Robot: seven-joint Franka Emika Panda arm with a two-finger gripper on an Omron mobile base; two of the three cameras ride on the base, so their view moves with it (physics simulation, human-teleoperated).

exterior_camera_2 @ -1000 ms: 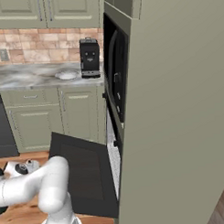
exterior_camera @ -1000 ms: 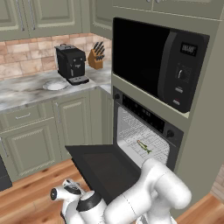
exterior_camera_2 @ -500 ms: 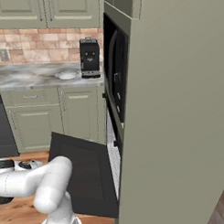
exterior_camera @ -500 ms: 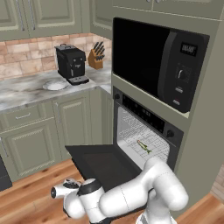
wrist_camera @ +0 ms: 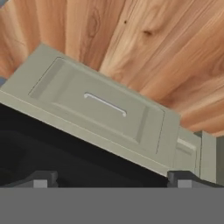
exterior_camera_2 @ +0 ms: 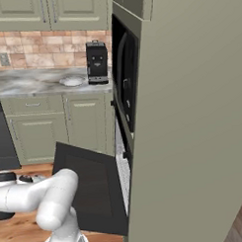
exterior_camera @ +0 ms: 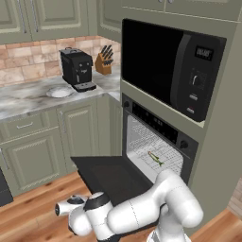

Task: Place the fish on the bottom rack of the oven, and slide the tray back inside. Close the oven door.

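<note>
The black oven stands with its oven door folded down flat and open over the floor. Inside the opening, the small greenish-yellow fish lies on the silver wire bottom rack. My arm reaches low and to the left of the oven door, with the gripper just above the wood floor. The hand view has my gripper open, both fingertips far apart with nothing between them, facing a grey-green panel with a handle and a black surface below it.
A black microwave sits above the oven. On the marble counter stand a coffee machine, a knife block and a white dish. A black appliance stands at the far left. Wood floor lies around the door.
My arm has turned at the wrist and risen a little beside the open door. The fish, the rack and the door have not moved, and the gripper stays open.
</note>
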